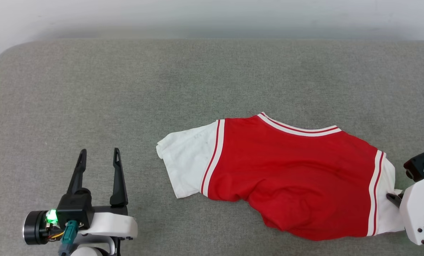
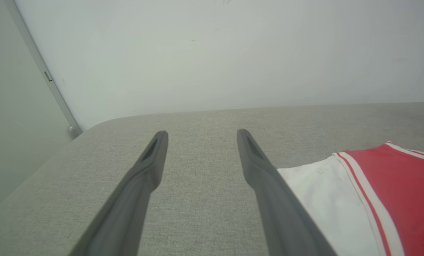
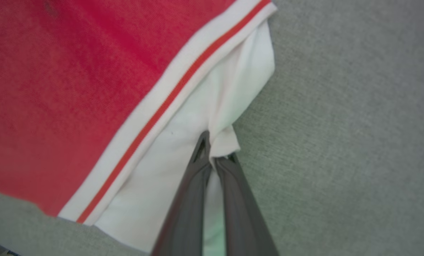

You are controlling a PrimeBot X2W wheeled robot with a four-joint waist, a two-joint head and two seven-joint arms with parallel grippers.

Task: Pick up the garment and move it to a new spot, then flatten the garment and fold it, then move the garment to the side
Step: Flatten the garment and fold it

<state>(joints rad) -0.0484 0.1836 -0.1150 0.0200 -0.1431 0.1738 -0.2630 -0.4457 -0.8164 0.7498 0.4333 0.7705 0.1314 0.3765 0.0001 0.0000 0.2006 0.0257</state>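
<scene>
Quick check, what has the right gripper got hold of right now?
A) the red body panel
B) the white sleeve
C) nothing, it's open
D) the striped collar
B: in the right wrist view the right gripper is shut on a fold of the white sleeve of the garment.

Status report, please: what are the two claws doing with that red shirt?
Right claw shut on white sleeve of shirt. Left claw open, clear of it. Shirt rumpled on grey cushion. Nothing in the way.

Garment (image 1: 293,177) rumpled on grey cushion (image 1: 126,89); left end effector (image 1: 100,150) spread wide; right end effector (image 1: 393,197) at sleeve (image 1: 387,213).
</scene>
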